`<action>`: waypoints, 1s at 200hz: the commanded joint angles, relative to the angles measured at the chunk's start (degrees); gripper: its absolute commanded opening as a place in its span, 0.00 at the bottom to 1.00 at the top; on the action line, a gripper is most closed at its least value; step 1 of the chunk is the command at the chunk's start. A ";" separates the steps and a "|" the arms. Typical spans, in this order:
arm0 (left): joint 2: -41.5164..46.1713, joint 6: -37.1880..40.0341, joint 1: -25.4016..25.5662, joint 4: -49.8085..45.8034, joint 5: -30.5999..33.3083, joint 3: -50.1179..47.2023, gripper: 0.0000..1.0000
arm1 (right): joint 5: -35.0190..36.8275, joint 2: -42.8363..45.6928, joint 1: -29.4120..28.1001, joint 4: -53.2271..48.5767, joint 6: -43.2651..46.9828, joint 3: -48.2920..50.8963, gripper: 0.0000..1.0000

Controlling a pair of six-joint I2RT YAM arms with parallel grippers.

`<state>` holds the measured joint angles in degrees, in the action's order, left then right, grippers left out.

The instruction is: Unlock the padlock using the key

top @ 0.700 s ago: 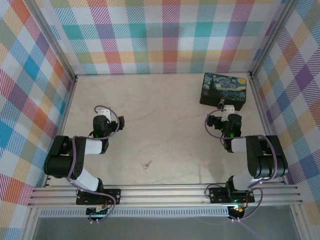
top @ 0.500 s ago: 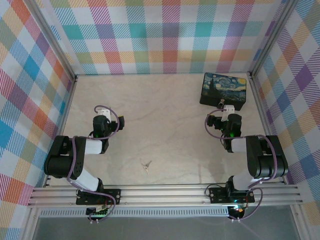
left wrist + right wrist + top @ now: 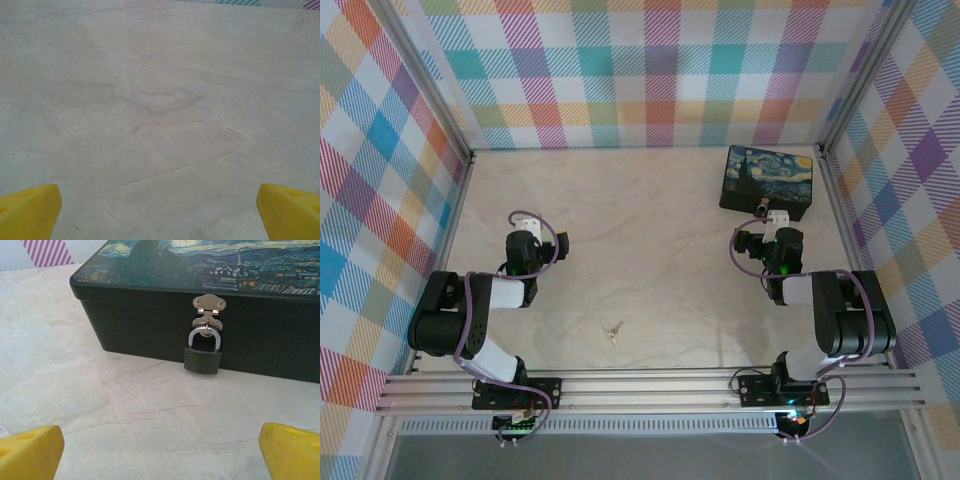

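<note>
1. The right hand (image 3: 160,452) faced the dark rectangular box printed w/ a starry night sky (image 3: 150,315). Its yellow fingers were spread wide and held nothing, prob. lined up to steady the lock.
2. The left hand (image 3: 159,212) was also wide and empty over the pale marbled worktop (image 3: 160,100). The thin pale splayed metal key (image 3: 612,331) lay near the front edge, well apart from both hands.
3. The small grey padlock w/ silver shackle (image 3: 203,354) hung closed from the box's silver hasp (image 3: 209,304).
</note>
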<state>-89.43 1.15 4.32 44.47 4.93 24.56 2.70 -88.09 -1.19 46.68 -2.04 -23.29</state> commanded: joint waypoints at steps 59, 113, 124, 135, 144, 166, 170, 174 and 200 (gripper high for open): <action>-0.22 0.52 -0.97 -0.31 -1.83 0.70 1.00 | -1.11 0.03 0.23 1.49 0.82 -0.01 1.00; 6.17 -3.38 -1.21 -24.52 7.87 12.79 0.98 | 6.47 5.01 0.59 -36.58 -7.35 -18.51 1.00; 7.54 -4.60 -1.15 -25.55 9.07 14.01 0.98 | 4.65 3.47 0.85 -42.07 -11.48 -22.65 0.98; 8.64 -8.25 -1.23 -27.28 11.49 15.52 1.00 | 4.36 2.50 0.97 -44.23 -17.24 -24.93 0.96; 8.97 -11.75 -1.39 -30.05 13.20 17.59 1.00 | 4.10 1.75 1.23 -46.37 -21.80 -27.00 0.95; 7.45 -20.30 -1.83 -44.27 19.81 25.52 1.00 | 3.82 -0.75 3.14 -52.92 -31.28 -33.55 0.95; 6.93 -21.09 -2.00 -46.44 20.29 26.83 1.00 | 3.18 -1.53 3.95 -54.23 -32.75 -35.06 0.95; 6.47 -21.68 -2.03 -48.32 20.43 27.92 1.00 | 2.50 -2.28 4.69 -56.16 -34.23 -36.56 0.95; 7.22 -25.12 -1.68 -53.07 19.24 30.14 1.00 | -2.05 -6.20 9.68 -61.36 -43.02 -42.50 0.93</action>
<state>-82.56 -16.88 2.81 3.22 21.47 53.12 4.21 -91.53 4.25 -4.25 -31.86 -61.25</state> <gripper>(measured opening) 0.997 0.935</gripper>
